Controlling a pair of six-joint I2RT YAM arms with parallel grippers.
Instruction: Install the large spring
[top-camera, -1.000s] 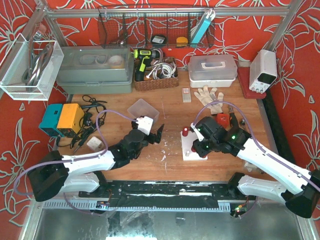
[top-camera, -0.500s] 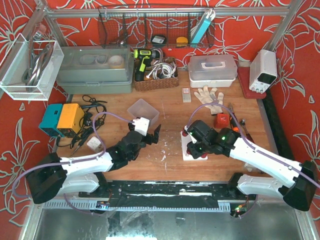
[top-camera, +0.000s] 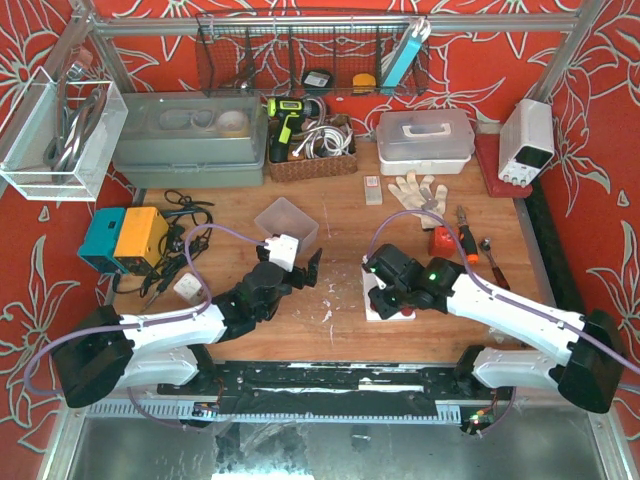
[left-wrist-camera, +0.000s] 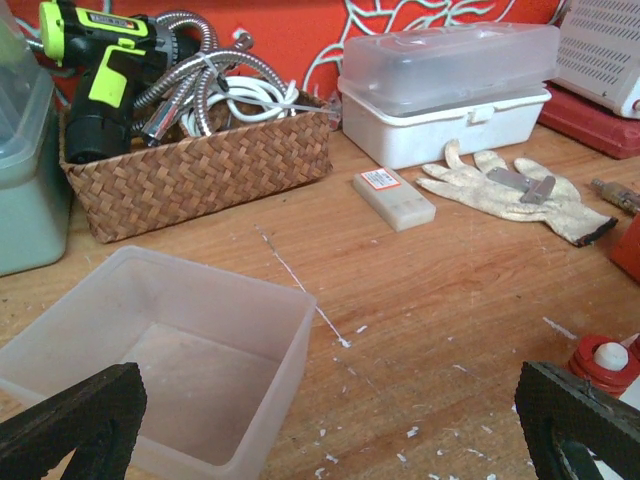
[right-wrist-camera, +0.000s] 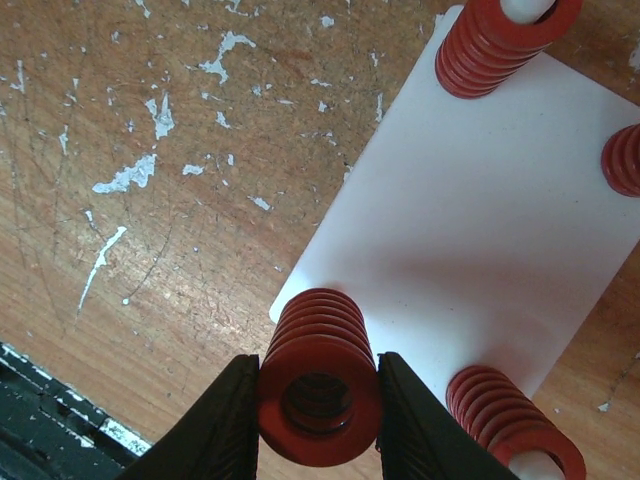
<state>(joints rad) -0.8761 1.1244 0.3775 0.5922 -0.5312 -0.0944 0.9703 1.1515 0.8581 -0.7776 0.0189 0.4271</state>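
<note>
Black left gripper (left-wrist-camera: 325, 425), spread wide and empty, sits left of the work. The red large spring (right-wrist-camera: 318, 380), clamped in the right gripper (right-wrist-camera: 318, 400) with its bore end-on, lies over the white base plate's (right-wrist-camera: 470, 220) lower-left corner. The other corners carry seated springs (right-wrist-camera: 505, 40).

I note the large spring (right-wrist-camera: 318, 345) in the right end effector (right-wrist-camera: 318, 405): red coated metal, slightly glossy, ribbed coils. Its fingers (right-wrist-camera: 225, 425) look like matt black plastic. Beyond them, the base plate (right-wrist-camera: 480, 230) is smooth matt white plastic. The counter (right-wrist-camera: 130, 200) is scratched wood, flecked white. Ahead of the left end effector (left-wrist-camera: 325, 420): frosted plastic tub (left-wrist-camera: 265, 385), woven wicker basket (left-wrist-camera: 200, 175), rough cloth glove (left-wrist-camera: 510, 190).
</note>
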